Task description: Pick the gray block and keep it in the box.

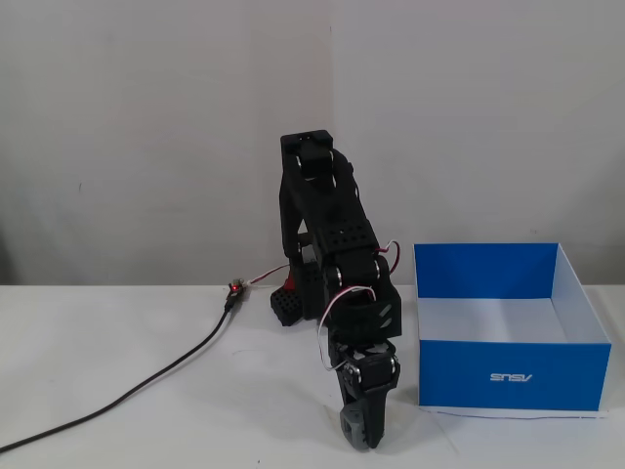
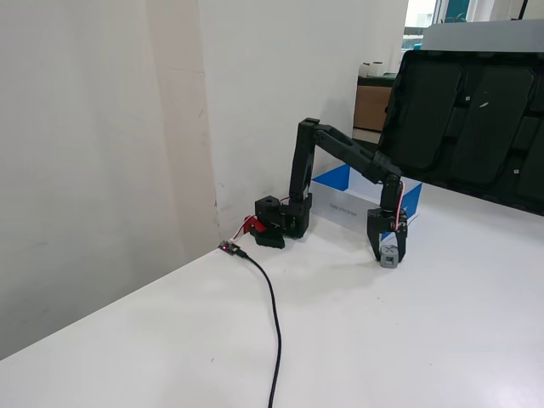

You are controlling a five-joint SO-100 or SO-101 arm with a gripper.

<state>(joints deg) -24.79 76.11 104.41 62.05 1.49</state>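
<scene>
Gray block [image 2: 388, 257] sits on the white worktop [image 2: 357, 340], in front of the blue box [image 1: 508, 374] and a little to the left of it in the fixed view that shows the logo side. The claw [image 2: 388, 257] is lowered over the block, and one finger stands on each side of it. In the other fixed view the fingers look close against the block's sides, but I cannot tell for sure if they already press it or only stand beside it. The block rests on the worktop and is not lifted.

I judge that the step in hand is the grasp itself: the claw is down at the block and the closing is either just finished or nearly finished. The box holds nothing that I can see; its white inside is bare.

The next move calls for a firm squeeze first, then a straight lift so the block clears the near wall of the box. After that the arm must swing toward the box and lower the block inside before the claw opens. The black cable [image 1: 146, 376] lies well away from the box, on the far side of the arm's base, so it should not disturb this path.
</scene>
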